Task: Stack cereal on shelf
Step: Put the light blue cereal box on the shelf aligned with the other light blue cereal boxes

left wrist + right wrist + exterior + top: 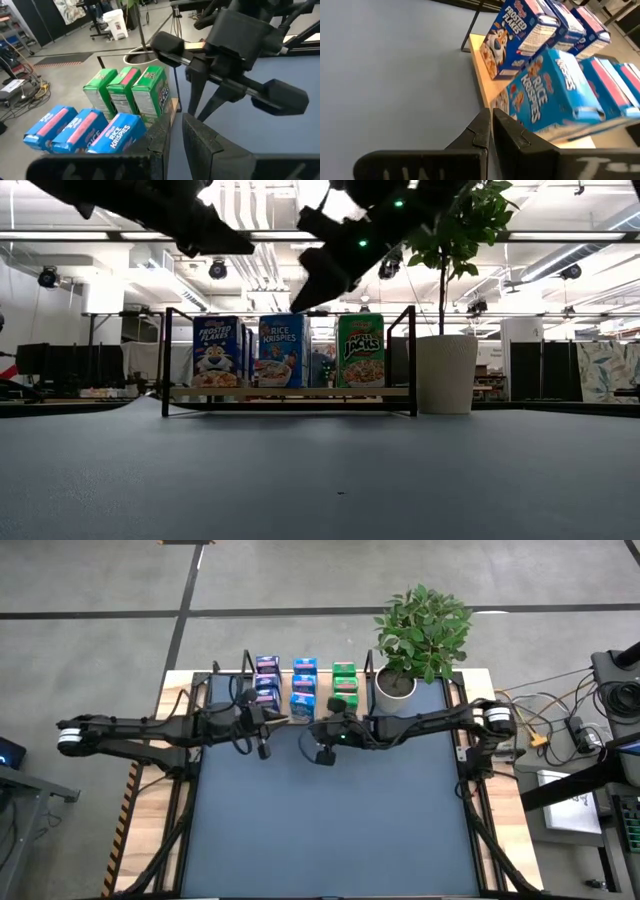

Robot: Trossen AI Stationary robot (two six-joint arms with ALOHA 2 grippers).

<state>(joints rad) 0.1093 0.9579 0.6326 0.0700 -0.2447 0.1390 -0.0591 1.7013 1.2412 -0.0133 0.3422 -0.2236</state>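
The shelf [290, 392] stands at the table's far edge, a wooden board with black wire ends. On it stand three rows of cereal boxes: dark blue [266, 680], light blue [304, 680] and green [343, 680]. My left gripper [262, 740] hovers shut and empty just near of the dark blue row. My right gripper [322, 750] hovers shut and empty just near of the light blue row. In the low view both grippers, left [240, 245] and right [302, 298], hang above the boxes' tops. The right wrist view shows the front light blue box [555, 95] close by.
A white pot with a green plant [396, 688] stands right of the shelf at the far right. The blue mat [330, 830] stretches from the shelf toward the near edge. Black frame rails [470, 790] run along both sides of the table.
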